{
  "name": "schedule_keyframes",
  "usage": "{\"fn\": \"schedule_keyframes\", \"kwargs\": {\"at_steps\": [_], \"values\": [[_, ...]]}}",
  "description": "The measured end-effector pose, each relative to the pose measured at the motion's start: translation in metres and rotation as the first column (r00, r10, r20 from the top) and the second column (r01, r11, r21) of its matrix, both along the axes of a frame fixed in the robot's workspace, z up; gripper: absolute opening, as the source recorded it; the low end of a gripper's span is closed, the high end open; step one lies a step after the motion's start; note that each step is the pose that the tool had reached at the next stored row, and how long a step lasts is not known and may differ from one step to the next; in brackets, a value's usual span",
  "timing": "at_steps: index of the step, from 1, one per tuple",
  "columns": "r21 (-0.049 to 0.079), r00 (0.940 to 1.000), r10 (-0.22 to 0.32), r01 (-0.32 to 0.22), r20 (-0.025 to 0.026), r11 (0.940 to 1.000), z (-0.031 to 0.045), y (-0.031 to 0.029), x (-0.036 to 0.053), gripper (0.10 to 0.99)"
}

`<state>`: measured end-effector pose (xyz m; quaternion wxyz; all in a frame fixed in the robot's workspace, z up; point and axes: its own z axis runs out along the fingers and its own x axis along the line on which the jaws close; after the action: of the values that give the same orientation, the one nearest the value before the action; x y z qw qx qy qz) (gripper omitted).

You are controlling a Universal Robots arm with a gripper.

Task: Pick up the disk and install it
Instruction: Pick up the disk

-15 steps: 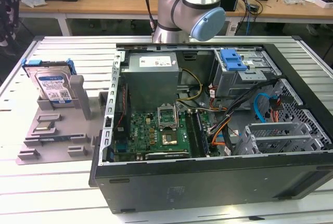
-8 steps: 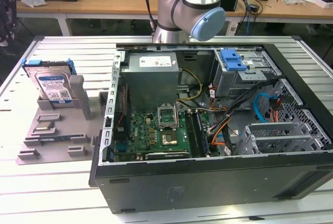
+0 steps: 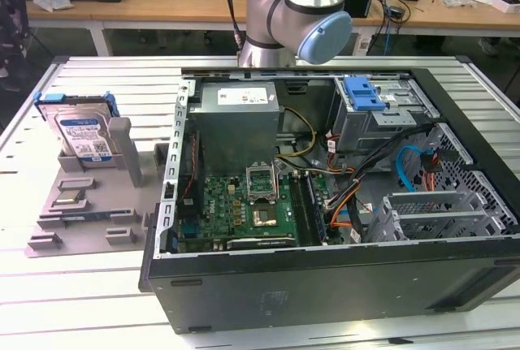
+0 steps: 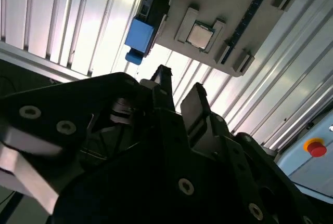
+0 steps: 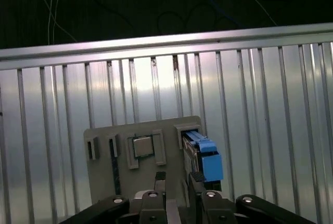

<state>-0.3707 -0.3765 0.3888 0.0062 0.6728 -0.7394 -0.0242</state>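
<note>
The black 2-fingered gripper [image 5: 178, 176] hangs above the ribbed aluminium table [image 5: 260, 104], its fingers spread with nothing between them. Just beyond it the disk [image 5: 201, 157], a flat silver metal hard drive in a blue plastic carrier frame, stands on edge in a slot at 1 edge of a grey plastic fixture plate [image 5: 101, 182]. It looks stiff, dense and shock-sensitive, with smooth faces. Pinching its 2 flat faces near the exposed upper edge seems safest. Farther off lies an open black computer case [image 3: 325, 285].

Up in the exterior view the arm [image 3: 296, 9] stands upright, silver tube over blue-capped joints. In both wrist views the gripper [image 4: 179, 86] [image 5: 178, 176] hangs empty, dark fingers [image 4: 196, 96] parted.
</note>
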Motion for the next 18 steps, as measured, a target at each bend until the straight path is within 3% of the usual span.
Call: {"fn": "schedule_keyframes", "kwargs": {"at_steps": [1,4,12,18], "values": [[0.0,1.0,0.0,0.0,0.0,1.0,0.0,0.0,0.0,0.357],[0.0,1.0,0.0,0.0,0.0,1.0,0.0,0.0,0.0,0.541],[0.0,0.9995,0.032,-0.032,-0.0001,0.9995,-0.001,0.0025,0.0015,0.541],[-0.003,0.9985,0.054,-0.054,-0.0002,0.9985,-0.0083,0.011,0.0065,0.541]]}}
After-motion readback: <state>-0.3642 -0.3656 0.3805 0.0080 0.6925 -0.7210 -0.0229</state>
